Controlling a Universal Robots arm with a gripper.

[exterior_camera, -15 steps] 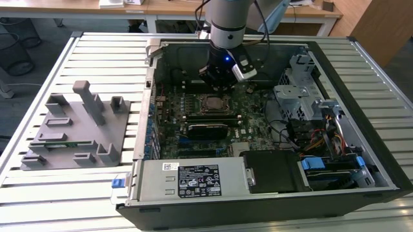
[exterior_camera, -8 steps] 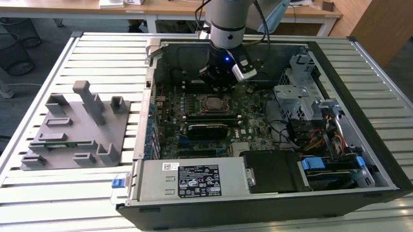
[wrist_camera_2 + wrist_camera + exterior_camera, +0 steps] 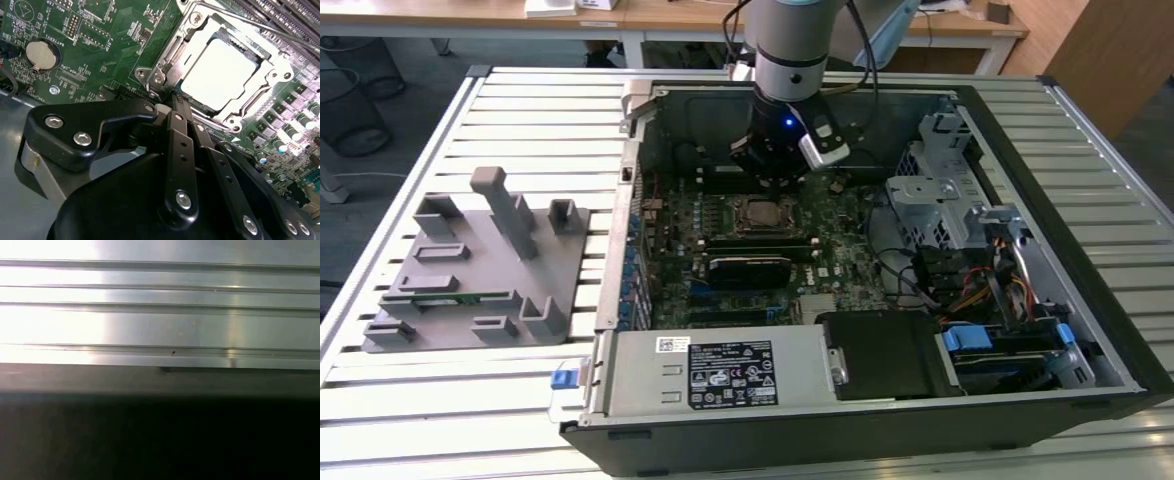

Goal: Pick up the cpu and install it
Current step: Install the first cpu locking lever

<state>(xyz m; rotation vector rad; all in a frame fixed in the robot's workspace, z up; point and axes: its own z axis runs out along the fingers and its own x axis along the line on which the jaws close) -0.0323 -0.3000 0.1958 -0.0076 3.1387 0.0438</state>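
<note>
Beside seated cpu (image 3: 220, 75): tool (image 3: 172, 95), tips hidden.

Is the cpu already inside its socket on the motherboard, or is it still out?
In. In the second wrist view the cpu lies flat within the metal socket frame; the gripper, jaws together, holds nothing.
</note>
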